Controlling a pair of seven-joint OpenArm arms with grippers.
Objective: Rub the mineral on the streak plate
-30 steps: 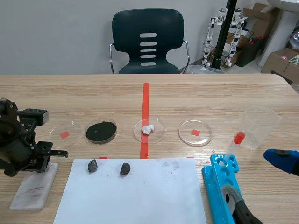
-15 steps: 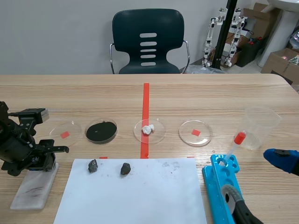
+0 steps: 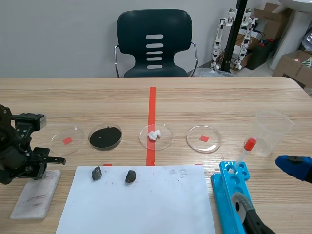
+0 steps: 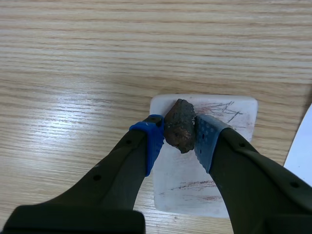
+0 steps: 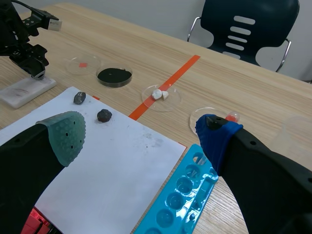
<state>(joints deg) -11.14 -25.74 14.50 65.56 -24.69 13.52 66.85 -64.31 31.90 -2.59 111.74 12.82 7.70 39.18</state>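
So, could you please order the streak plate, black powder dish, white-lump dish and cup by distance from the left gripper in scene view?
1. streak plate, under left gripper
2. black powder dish, left of tape
3. white-lump dish, on tape
4. cup, far right

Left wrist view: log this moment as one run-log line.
left gripper shut on mineral | mineral over streak plate | plate shows streaks | right gripper open

left tool clamped, right tool spread wide
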